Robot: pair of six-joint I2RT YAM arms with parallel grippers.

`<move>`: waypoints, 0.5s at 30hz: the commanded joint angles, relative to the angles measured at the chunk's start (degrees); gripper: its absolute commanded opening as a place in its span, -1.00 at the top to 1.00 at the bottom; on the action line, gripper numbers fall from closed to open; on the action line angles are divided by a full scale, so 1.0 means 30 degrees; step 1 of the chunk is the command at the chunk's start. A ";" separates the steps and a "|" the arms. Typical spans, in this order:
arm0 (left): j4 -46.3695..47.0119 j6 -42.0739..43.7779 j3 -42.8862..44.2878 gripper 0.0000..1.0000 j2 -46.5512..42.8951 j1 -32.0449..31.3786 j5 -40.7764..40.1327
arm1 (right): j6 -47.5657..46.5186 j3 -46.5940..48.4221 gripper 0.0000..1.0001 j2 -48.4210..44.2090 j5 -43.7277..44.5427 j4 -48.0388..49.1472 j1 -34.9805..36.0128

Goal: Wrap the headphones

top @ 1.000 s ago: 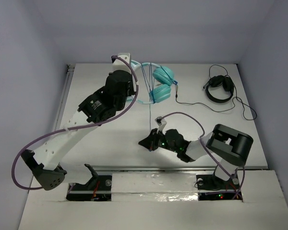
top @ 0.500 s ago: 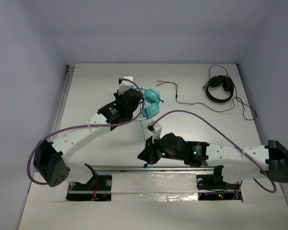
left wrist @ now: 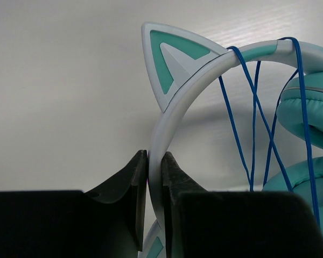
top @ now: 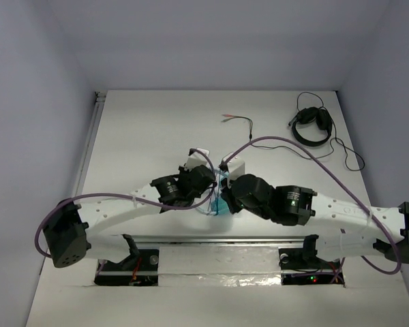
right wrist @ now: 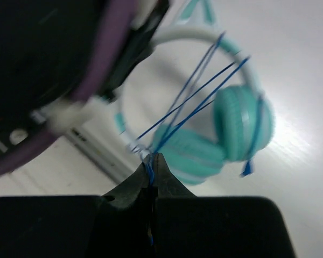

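Observation:
The teal headphones [left wrist: 307, 123] have a white headband [left wrist: 175, 113] with a cat ear [left wrist: 169, 62]. My left gripper [left wrist: 154, 166] is shut on the headband. The blue cable [left wrist: 255, 118] crosses the band in several strands. In the right wrist view the headphones [right wrist: 226, 134] hang above the table, and my right gripper [right wrist: 152, 161] is shut on the blue cable [right wrist: 188, 102] close to the ear cups. In the top view both grippers meet near the table's front edge, and only a bit of the teal headphones [top: 217, 204] shows between them.
Small black headphones [top: 311, 127] with a black cable lie at the back right. A loose black cable with red tips [top: 240, 120] lies at the back middle. The table's front edge [top: 259, 240] runs just below the grippers.
The left arm moved toward the front edge with the headphones. The left arm brought them down from the back middle; the right gripper now sits right beside them, holding the cable.

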 commanded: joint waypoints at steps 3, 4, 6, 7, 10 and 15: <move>0.0357 -0.0770 -0.0490 1.00 -0.1835 -0.1245 0.1754 | -0.2472 0.0938 1.00 -0.0175 0.4443 0.0375 -0.1227; 0.0387 -0.0682 -0.0521 1.00 -0.2040 -0.1249 0.1992 | -0.2648 0.0821 1.00 -0.0059 0.5230 0.0584 -0.1461; 0.0212 -0.0506 -0.0550 1.00 -0.2158 -0.1716 0.2316 | -0.3233 0.0674 1.00 0.0059 0.5996 0.1400 -0.1958; 0.0066 -0.0448 -0.0550 1.00 -0.2304 -0.1718 0.2404 | -0.3555 0.0297 1.00 0.0060 0.6667 0.1812 -0.2135; 0.0239 0.0079 -0.0638 1.00 -0.2568 -0.1718 0.3339 | -0.4670 -0.0146 1.00 0.0089 0.7839 0.3045 -0.2721; 0.0037 0.0666 -0.0463 1.00 -0.2921 -0.1718 0.3550 | -0.5987 -0.0994 1.00 0.0031 1.0537 0.5849 -0.3133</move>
